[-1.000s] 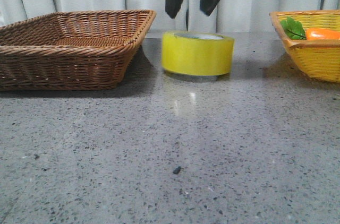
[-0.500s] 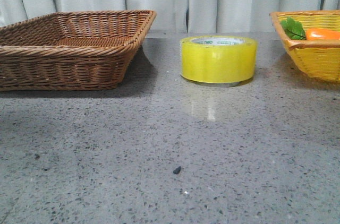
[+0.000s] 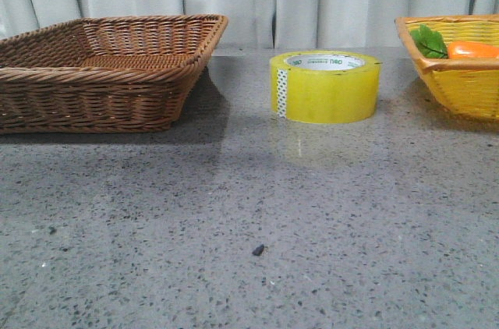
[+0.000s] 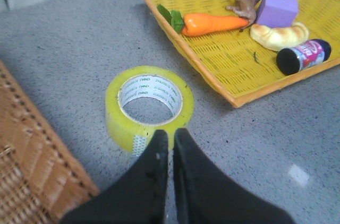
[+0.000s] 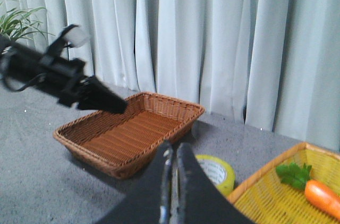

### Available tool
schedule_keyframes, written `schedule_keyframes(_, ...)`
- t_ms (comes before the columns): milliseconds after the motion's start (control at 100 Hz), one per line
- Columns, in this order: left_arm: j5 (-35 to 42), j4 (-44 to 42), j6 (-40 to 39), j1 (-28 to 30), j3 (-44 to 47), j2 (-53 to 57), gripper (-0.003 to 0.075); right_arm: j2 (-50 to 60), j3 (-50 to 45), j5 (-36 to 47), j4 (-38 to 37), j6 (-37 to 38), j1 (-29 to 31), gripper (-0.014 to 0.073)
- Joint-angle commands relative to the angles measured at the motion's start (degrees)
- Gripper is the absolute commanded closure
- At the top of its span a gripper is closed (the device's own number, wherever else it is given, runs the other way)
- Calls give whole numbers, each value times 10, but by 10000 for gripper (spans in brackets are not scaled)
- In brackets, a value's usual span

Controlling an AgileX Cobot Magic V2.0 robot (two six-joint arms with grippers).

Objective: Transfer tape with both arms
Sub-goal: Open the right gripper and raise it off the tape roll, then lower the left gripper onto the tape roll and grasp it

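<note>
The tape (image 3: pixel 326 87), a wide yellow roll with a white core and green lettering, lies flat on the grey table between two baskets. No gripper shows in the front view. In the left wrist view my left gripper (image 4: pixel 171 132) is shut and empty, hanging above the near side of the tape (image 4: pixel 151 87). In the right wrist view my right gripper (image 5: pixel 173 147) is shut and empty, high above the table, with the tape (image 5: pixel 218 173) far below beside its fingers. My left arm (image 5: pixel 58 80) shows there too.
A brown wicker basket (image 3: pixel 93 103) stands at the left, empty. A yellow basket (image 3: pixel 468 91) at the right holds a carrot (image 4: pixel 212 23), a purple block (image 4: pixel 277 8), a bread roll, a small bottle and a toy. Curtains hang behind the table.
Earlier open dark fingers hung just above the tape; they have left the front view. The tape has shifted right and turned, so a dotted strip now faces the camera.
</note>
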State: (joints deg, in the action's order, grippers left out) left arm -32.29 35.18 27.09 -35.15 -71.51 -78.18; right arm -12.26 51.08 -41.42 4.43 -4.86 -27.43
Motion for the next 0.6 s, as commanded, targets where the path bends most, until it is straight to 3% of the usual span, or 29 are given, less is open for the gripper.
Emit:
schedule_keyframes(0,16,15,1,-5,-65,-37,741,-5,3,30,-7,8,3,660)
schedule_keyframes(90,8,14,2,-5,-116,-87,733,-10,2,33,-7,8,3,660)
schedule_keyframes(160,-5,13,2,-5,-151,-122,661,-15,2,36,-7,8,3,660)
schedule_keyframes(280,-36,13,2,-5,-206,-175,351,-23,2,31,-7,8,3,660)
schedule_keyframes(350,-36,13,2,-7,-227,-202,219,-27,0,26,-7,8,3,660)
schedule_keyframes(400,-30,13,2,-10,-236,-218,186,-28,-1,26,-7,8,3,660)
schedule_keyframes(590,-15,13,2,-13,-241,-271,190,-33,-1,22,-7,8,3,660)
